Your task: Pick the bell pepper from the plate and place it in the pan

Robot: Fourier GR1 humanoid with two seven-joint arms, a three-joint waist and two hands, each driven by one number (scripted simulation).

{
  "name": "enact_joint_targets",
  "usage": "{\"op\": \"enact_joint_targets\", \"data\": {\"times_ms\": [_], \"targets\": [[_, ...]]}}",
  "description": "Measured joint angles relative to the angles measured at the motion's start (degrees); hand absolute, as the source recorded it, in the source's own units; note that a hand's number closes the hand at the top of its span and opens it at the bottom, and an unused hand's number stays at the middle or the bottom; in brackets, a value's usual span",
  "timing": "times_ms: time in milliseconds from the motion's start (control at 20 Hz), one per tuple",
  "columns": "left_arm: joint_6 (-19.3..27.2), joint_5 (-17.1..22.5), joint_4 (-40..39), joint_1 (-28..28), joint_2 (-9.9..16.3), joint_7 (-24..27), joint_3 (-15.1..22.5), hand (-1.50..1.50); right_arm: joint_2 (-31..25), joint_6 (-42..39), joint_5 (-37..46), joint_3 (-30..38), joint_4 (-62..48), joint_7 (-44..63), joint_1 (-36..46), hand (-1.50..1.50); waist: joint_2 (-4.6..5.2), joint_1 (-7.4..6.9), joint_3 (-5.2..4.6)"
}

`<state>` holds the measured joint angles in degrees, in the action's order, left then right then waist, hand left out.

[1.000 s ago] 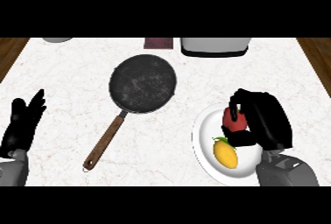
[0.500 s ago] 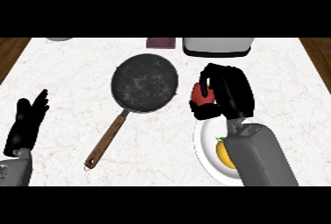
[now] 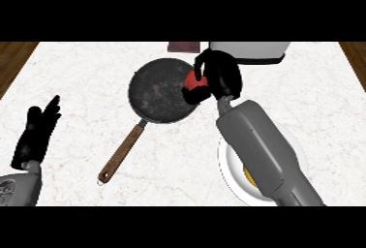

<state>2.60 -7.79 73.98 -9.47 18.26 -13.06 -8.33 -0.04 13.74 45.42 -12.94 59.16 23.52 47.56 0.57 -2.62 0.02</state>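
At the view's left edge the left robot hand (image 3: 37,133) rests open, fingers up, above the white surface (image 3: 85,72). The pan (image 3: 160,92) sits centre; over its right rim the right robot hand (image 3: 218,77) holds the red bell pepper (image 3: 193,83). The plate (image 3: 232,172) lies beneath the forearm.

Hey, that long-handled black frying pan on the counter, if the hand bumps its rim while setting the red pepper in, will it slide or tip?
The black frying pan sits flat on the smooth marble counter, so it would probably slide or pivot rather than tip. Its long wooden handle may swing it around. The red bell pepper, held in the right hand at the rim, looks rounded and may roll once released.
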Motion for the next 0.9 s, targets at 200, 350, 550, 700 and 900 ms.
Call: {"op": "enact_joint_targets", "data": {"times_ms": [200,350,550,700,900], "targets": [[-0.23,-0.28,-1.28,-1.16,-0.30,0.88,0.27,0.00,0.02,5.83,-5.66,-1.57,-12.23,-2.02,5.95,1.50,0.43,-1.15,-0.02],[-0.56,-0.25,-0.62,-1.87,-0.53,0.10,0.67,0.00,0.03,8.57,-9.37,-1.89,-19.96,-3.75,9.92,1.50,0.69,-2.05,0.00],[-1.09,-0.32,-0.68,-4.01,-0.53,-0.66,1.10,0.00,0.03,11.50,-14.39,-2.95,-27.12,-7.84,11.70,1.50,1.16,-3.31,0.02],[-1.60,-0.23,-0.65,-4.76,-0.70,-0.83,1.46,0.00,0.03,12.08,-18.25,-3.27,-30.55,-9.91,12.97,1.50,1.47,-4.45,0.04],[-2.12,-0.37,-0.49,-5.71,-1.00,-0.90,2.19,0.00,0.04,12.66,-24.24,-1.99,-33.08,-13.22,12.57,-1.50,2.05,-6.09,0.09]]}}
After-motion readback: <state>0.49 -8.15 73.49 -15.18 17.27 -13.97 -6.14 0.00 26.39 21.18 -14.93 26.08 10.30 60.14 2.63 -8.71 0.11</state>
